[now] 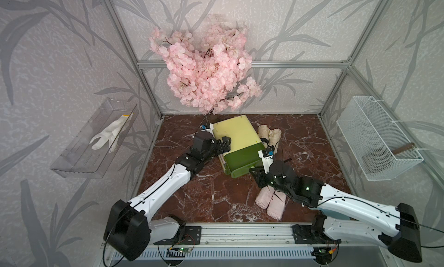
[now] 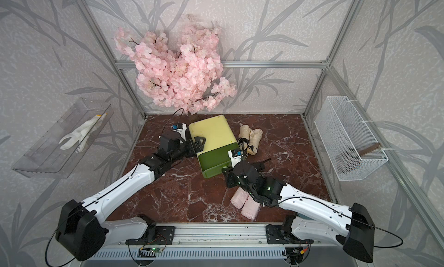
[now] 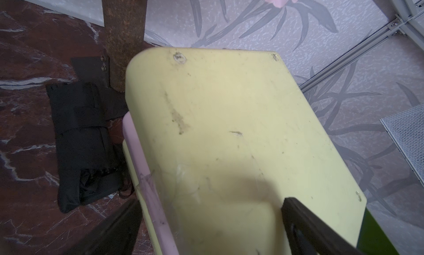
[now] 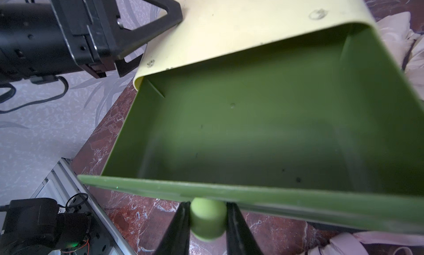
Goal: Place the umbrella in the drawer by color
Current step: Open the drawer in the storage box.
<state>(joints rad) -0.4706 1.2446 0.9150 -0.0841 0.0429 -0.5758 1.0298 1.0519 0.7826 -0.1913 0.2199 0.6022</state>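
Observation:
A pale yellow cabinet (image 1: 235, 131) (image 3: 218, 116) stands mid-table with its green drawer (image 1: 242, 160) (image 4: 252, 127) pulled out and empty. My right gripper (image 4: 207, 221) is shut on the drawer's round green knob (image 4: 207, 217). My left gripper (image 1: 224, 144) (image 3: 211, 231) is open and straddles the cabinet's left top edge, one finger over the top. Two beige folded umbrellas (image 1: 269, 136) lie right of the cabinet. Two pink ones (image 1: 271, 202) lie in front, partly under my right arm. A black umbrella (image 3: 82, 146) lies on the cabinet's left. A pink drawer edge (image 3: 146, 173) shows on that side.
A pink blossom branch (image 1: 206, 68) hangs over the back of the table, its brown trunk (image 3: 124, 35) behind the cabinet. A clear shelf (image 1: 79, 157) on the left wall holds a white glove (image 1: 105, 133). A white wire basket (image 1: 377, 138) hangs on the right wall.

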